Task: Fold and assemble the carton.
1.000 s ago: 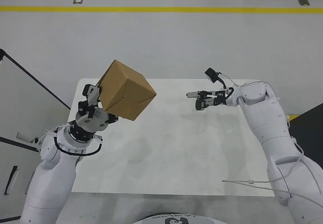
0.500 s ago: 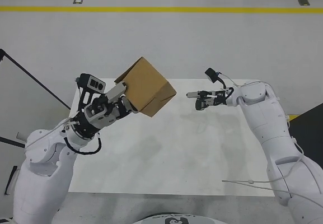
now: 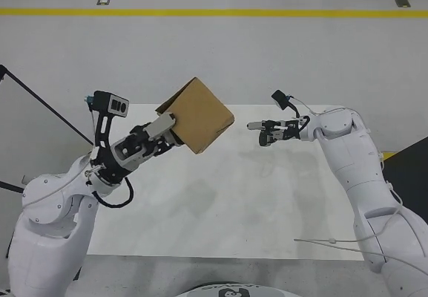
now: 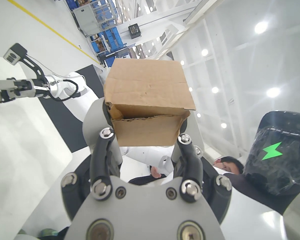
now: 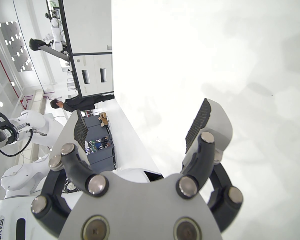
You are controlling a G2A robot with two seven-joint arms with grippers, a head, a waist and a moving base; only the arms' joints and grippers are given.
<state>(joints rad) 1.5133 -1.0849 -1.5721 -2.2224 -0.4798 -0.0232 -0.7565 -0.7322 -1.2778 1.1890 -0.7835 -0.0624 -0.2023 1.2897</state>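
1. The left gripper (image 3: 163, 134) has its fingers pinching the near end of the brown carton (image 3: 197, 115). It holds the carton tilted in the air over the far left part of the tabletop (image 3: 236, 200).
2. The right gripper (image 3: 258, 132) hovers over the far right of the tabletop, fingers spread and holding nothing, well apart from the carton.

left arm swung the carton (image 3: 199, 113) up and rightward.

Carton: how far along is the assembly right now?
Done: the carton is already squared into a box. In hand: the left gripper holds it aloft above the table's far edge. Left: the end facing that wrist gapes between its flaps; the right gripper, open, hangs apart from it.
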